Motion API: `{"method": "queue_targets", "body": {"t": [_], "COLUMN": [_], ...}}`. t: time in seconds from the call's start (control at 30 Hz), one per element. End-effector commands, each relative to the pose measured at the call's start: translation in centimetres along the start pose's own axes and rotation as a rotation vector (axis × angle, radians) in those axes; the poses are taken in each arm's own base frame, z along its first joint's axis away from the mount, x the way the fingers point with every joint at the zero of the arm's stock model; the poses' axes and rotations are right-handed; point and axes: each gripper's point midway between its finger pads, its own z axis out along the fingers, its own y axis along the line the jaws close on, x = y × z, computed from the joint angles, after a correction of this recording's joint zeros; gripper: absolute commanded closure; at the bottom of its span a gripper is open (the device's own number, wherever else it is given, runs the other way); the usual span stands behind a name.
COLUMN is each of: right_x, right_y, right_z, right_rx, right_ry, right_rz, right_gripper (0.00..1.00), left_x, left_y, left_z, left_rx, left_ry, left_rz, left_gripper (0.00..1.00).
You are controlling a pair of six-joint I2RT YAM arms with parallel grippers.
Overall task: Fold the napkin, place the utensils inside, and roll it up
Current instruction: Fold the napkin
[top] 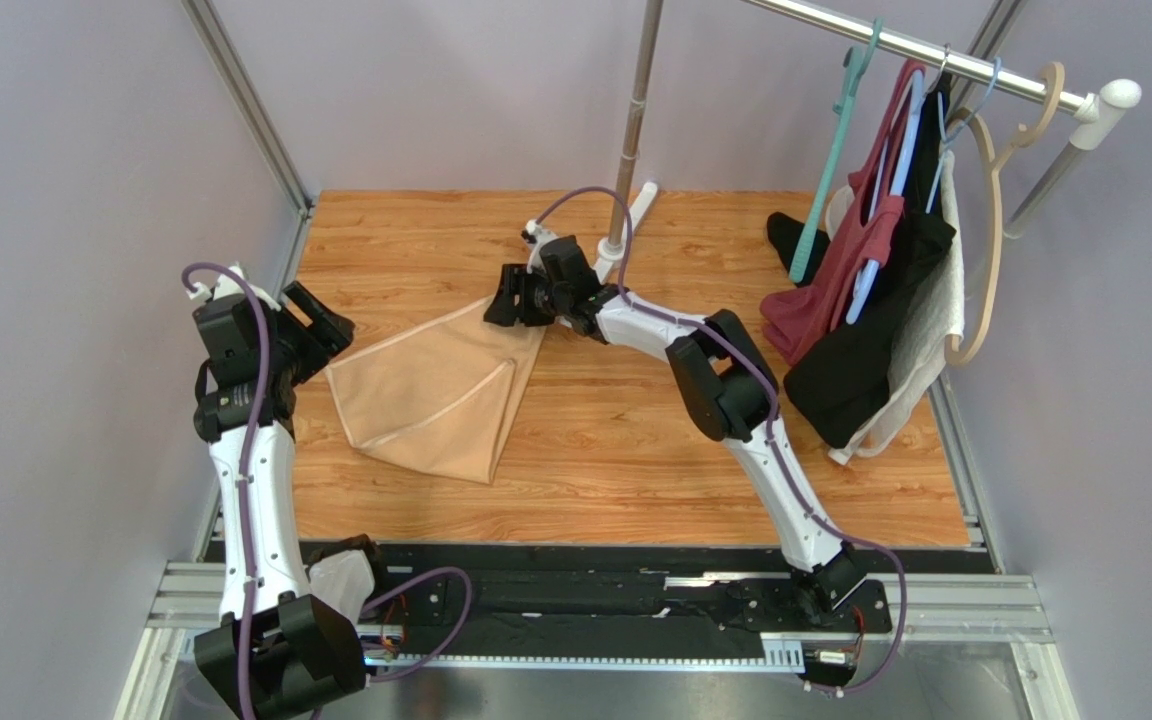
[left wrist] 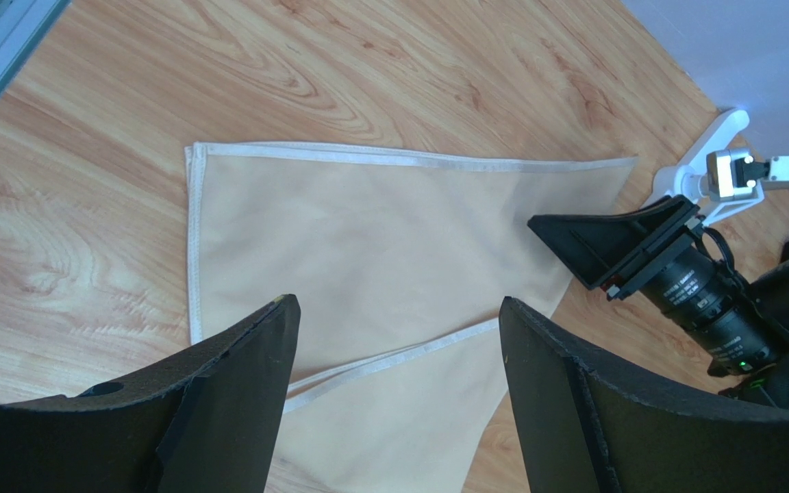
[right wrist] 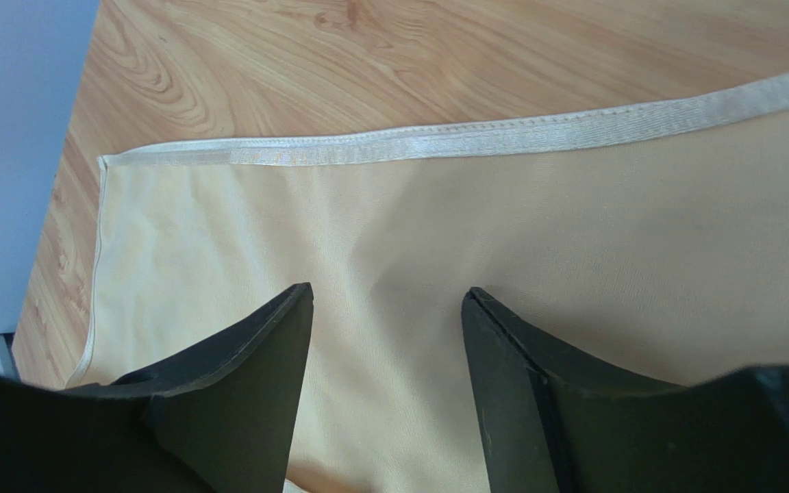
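Observation:
The peach-tan napkin [top: 440,393] lies folded on the wooden table, with a white-hemmed edge crossing it. It also shows in the left wrist view [left wrist: 368,236] and the right wrist view [right wrist: 471,226]. My left gripper [top: 330,333] is open just left of the napkin's left corner, and nothing is between its jaws [left wrist: 399,303]. My right gripper [top: 504,297] is open over the napkin's far right corner, with its fingers spread just above the cloth [right wrist: 386,291]. It also appears in the left wrist view [left wrist: 594,241]. No spoon is in view.
A metal pole [top: 635,135] with a long white foot [top: 639,195] stands behind the right gripper. Dark red, black and white garments [top: 875,300] hang on a rail at the right. A white arm link shows by the left arm's base.

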Motion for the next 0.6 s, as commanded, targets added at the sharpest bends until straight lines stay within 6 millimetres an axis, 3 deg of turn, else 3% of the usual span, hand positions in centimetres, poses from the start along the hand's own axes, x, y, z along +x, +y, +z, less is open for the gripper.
{"method": "queue_targets", "body": {"t": [0.0, 0.13, 0.23, 0.3, 0.4, 0.57], "right_x": [0.8, 4.4, 5.3, 7.1, 7.9, 7.6], "right_y": [0.7, -0.9, -1.3, -2.0, -2.0, -1.2], "right_z": [-0.4, -1.3, -2.1, -2.7, -3.7, -3.9], "right_rx": [0.036, 0.106, 0.153, 0.213, 0.273, 0.331], "right_ry": [0.006, 0.096, 0.094, 0.098, 0.058, -0.051], "right_rz": [0.014, 0.139, 0.191, 0.239, 0.287, 0.343], "right_gripper": [0.4, 0.41, 0.43, 0.43, 0.43, 0.43], "left_x": [-1.0, -0.9, -0.9, -0.8, -0.8, -0.8], "left_y": [-0.4, -0.5, -0.7, -0.7, -0.9, -1.1], "left_z": [-0.1, -0.1, -0.1, -0.2, -0.2, -0.2], "left_rx": [0.023, 0.033, 0.039, 0.044, 0.052, 0.065], "left_ry": [-0.036, -0.03, -0.03, -0.028, -0.026, -0.023], "left_rz": [0.002, -0.003, -0.004, -0.006, -0.009, -0.011], "left_gripper": [0.2, 0.2, 0.2, 0.2, 0.2, 0.2]}}
